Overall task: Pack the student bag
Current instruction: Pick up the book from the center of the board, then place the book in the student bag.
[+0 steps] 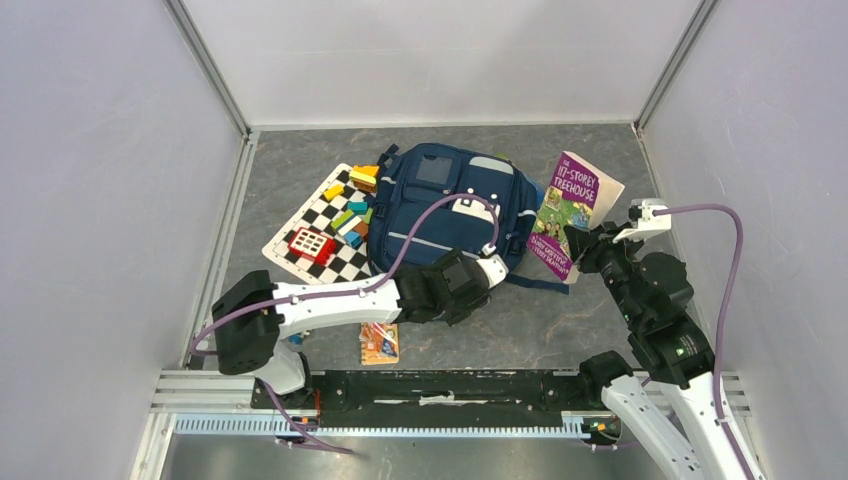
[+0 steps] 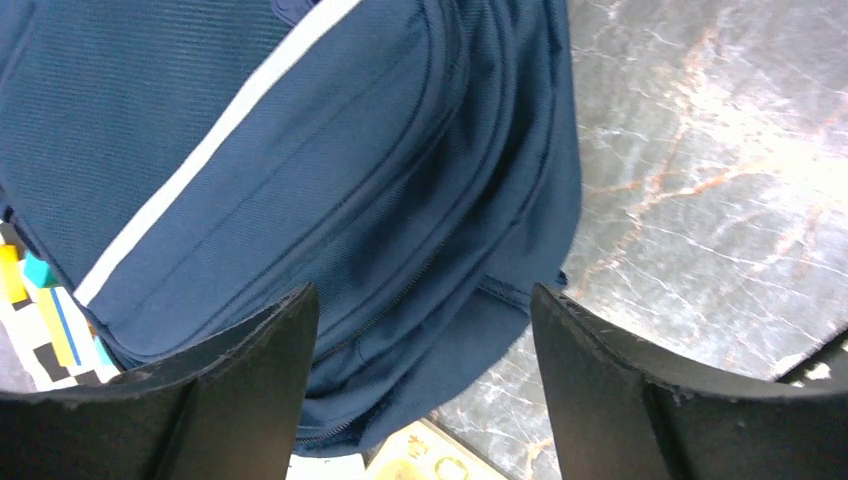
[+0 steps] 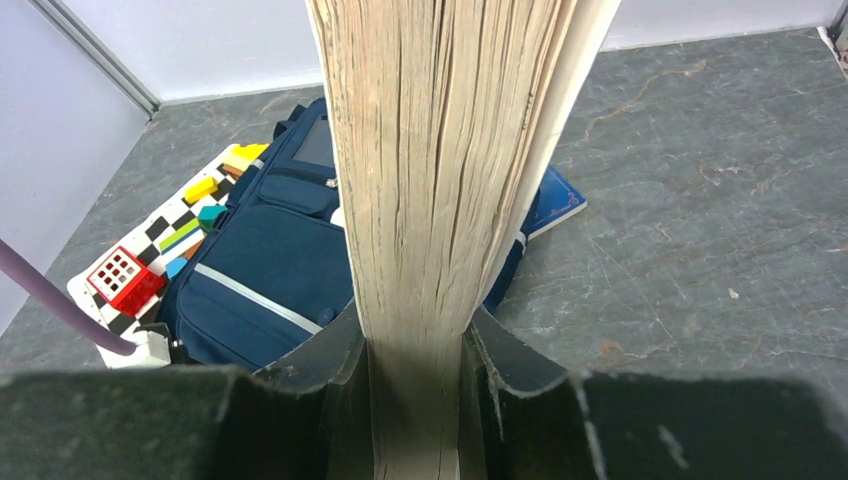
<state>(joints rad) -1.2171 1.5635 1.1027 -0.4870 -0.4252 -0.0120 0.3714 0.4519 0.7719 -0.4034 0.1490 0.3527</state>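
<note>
The student bag (image 1: 440,205), navy with grey stripes, lies front-up in the middle of the floor. My left gripper (image 1: 497,262) hovers open over its near edge. In the left wrist view the black fingers (image 2: 250,380) stand wide apart above the bag's zipped seams (image 2: 330,200), and nothing is between them. My right gripper (image 1: 590,245) is shut on a thick purple paperback (image 1: 575,210) and holds it tilted up just right of the bag. In the right wrist view the book's page edges (image 3: 445,150) rise straight out of the right gripper (image 3: 415,345).
A checkered board (image 1: 318,228) with coloured blocks and a red brick (image 1: 311,243) lies left of the bag. A small orange packet (image 1: 380,342) sits near the arm bases. A blue flat book (image 3: 555,200) pokes out from under the bag's right side. White walls enclose the floor.
</note>
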